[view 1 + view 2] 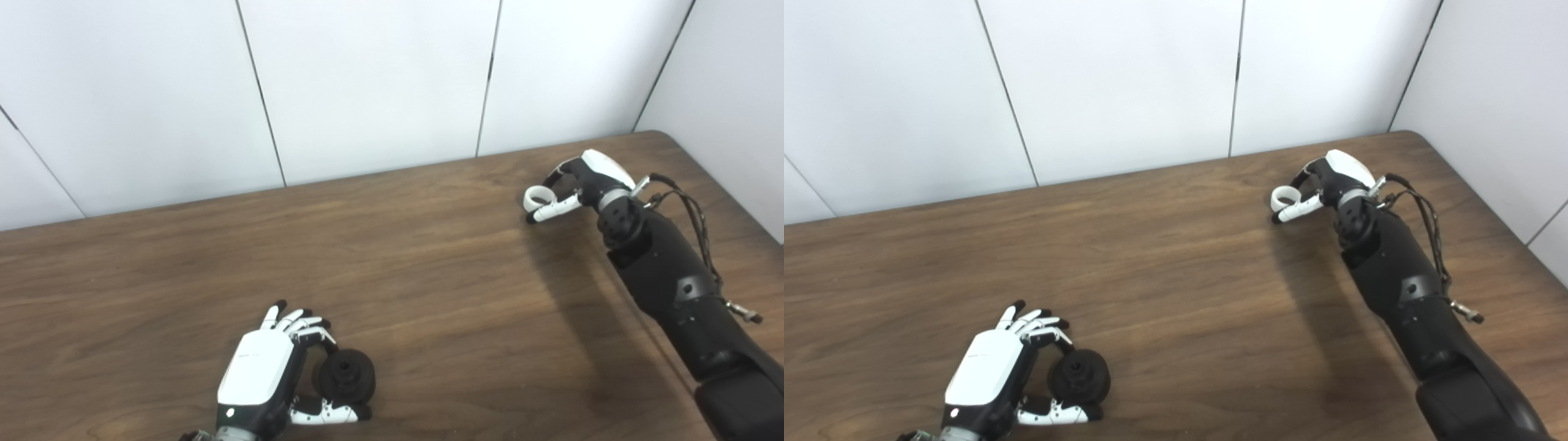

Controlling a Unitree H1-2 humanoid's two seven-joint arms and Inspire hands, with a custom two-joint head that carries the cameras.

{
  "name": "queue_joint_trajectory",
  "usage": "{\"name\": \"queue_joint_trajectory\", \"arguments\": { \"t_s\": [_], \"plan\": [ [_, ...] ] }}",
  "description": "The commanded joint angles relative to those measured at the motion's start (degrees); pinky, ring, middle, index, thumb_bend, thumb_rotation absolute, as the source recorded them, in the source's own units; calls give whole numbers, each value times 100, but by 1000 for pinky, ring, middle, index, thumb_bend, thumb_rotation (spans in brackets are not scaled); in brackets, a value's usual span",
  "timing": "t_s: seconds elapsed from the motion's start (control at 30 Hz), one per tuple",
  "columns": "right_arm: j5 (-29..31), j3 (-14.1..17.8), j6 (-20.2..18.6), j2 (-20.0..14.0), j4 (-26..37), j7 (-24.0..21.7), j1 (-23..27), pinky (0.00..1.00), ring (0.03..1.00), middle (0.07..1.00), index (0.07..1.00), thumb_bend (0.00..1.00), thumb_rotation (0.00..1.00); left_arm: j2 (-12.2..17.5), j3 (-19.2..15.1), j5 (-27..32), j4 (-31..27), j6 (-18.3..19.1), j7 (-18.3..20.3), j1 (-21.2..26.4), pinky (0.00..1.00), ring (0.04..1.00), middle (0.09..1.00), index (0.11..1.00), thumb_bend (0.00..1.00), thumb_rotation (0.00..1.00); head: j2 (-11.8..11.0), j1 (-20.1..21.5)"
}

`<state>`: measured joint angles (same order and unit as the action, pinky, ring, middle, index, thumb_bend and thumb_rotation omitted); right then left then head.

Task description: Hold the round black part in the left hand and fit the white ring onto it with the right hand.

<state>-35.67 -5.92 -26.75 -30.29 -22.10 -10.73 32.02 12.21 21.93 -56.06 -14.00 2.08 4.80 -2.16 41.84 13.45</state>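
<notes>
The round black part [346, 376] lies with its round face up at the near left of the table, with a hub in its middle. My left hand [269, 367] wraps it, fingers at its far side and thumb at its near side. Far to the right, near the back edge, the white ring [539, 198] sits between the fingers and thumb of my right hand [576, 184], which is closed around it just above the table.
The brown wooden table [398, 275] runs back to a white panelled wall. Its right edge passes close behind my right arm [674, 282]. A wide stretch of bare wood separates the two hands.
</notes>
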Motion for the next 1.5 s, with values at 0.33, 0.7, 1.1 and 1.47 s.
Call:
{"name": "queue_joint_trajectory", "arguments": {
  "t_s": [0.33,0.7,1.1,1.47],
  "plan": [
    [4,20,0,-132,118,171,321,977,1000,908,592,841,250,24,10,-85,-31,34,66,-45,1000,877,776,484,525,55,10,-17],
    [-91,-23,-10,-122,227,171,217,1000,1000,844,485,526,144,4,2,-99,-118,89,135,-43,1000,880,779,484,525,55,23,-1],
    [-75,-169,92,-184,297,324,96,1000,979,821,485,524,132,-12,9,-120,-102,73,99,-28,1000,881,777,484,525,55,7,7],
    [-77,-368,106,-421,1257,-195,-4,1000,985,852,486,524,137,-35,47,-173,-66,59,84,-22,1000,878,775,484,525,56,12,-41]
  ]
}}
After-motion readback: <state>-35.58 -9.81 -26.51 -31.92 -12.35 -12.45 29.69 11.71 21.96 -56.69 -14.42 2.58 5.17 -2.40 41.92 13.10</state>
